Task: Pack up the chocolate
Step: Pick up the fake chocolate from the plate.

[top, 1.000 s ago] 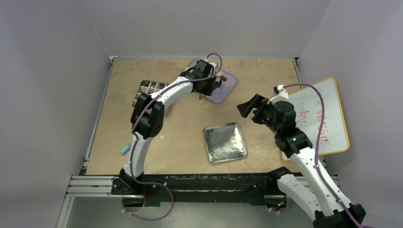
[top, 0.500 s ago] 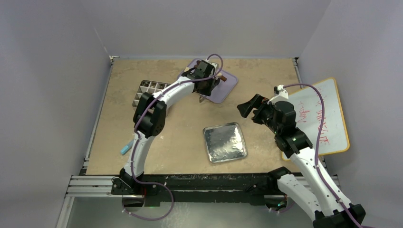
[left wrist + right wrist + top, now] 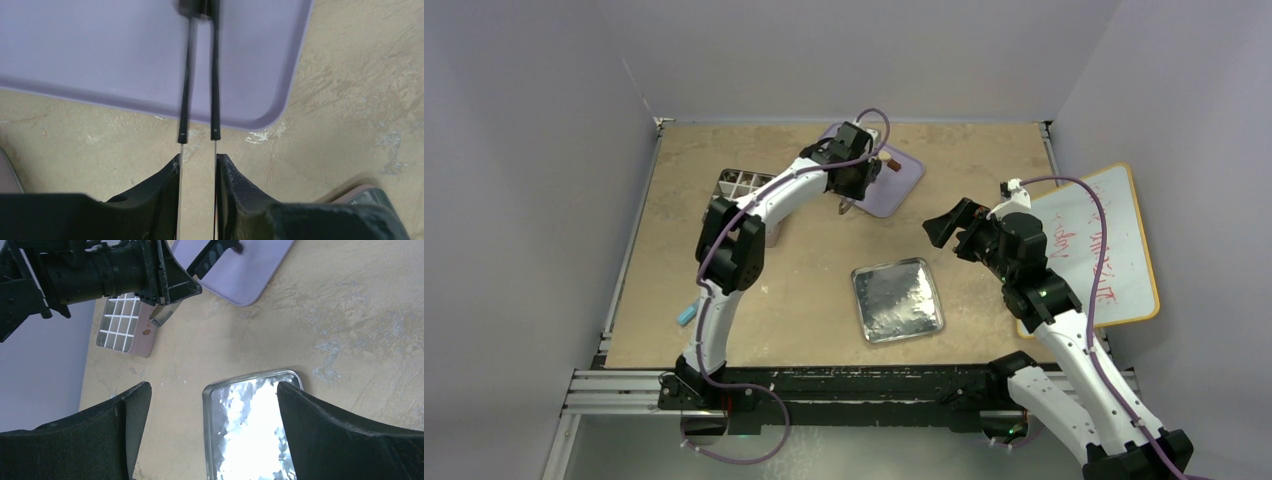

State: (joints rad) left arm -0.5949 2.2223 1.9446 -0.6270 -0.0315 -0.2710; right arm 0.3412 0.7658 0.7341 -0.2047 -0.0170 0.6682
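My left gripper (image 3: 198,159) (image 3: 849,185) is shut on black tweezers (image 3: 215,75), whose two arms run forward over the near edge of a purple tray (image 3: 100,45) (image 3: 904,185). The tweezer arms meet at the top of the left wrist view at something dark and blurred; I cannot tell what it is. One small brown chocolate (image 3: 892,166) lies on the purple tray beside the left gripper. My right gripper (image 3: 214,390) (image 3: 946,225) hangs open above the table, holding nothing.
A shiny metal tray (image 3: 897,300) (image 3: 250,430) lies below the right gripper. A box of grid compartments (image 3: 742,190) (image 3: 122,325) stands left of the purple tray. A whiteboard (image 3: 1104,250) lies at the right edge, a small blue object (image 3: 687,315) at the left.
The left wrist has turned and shifted a little to the left at the purple tray's edge. The right arm has not moved.
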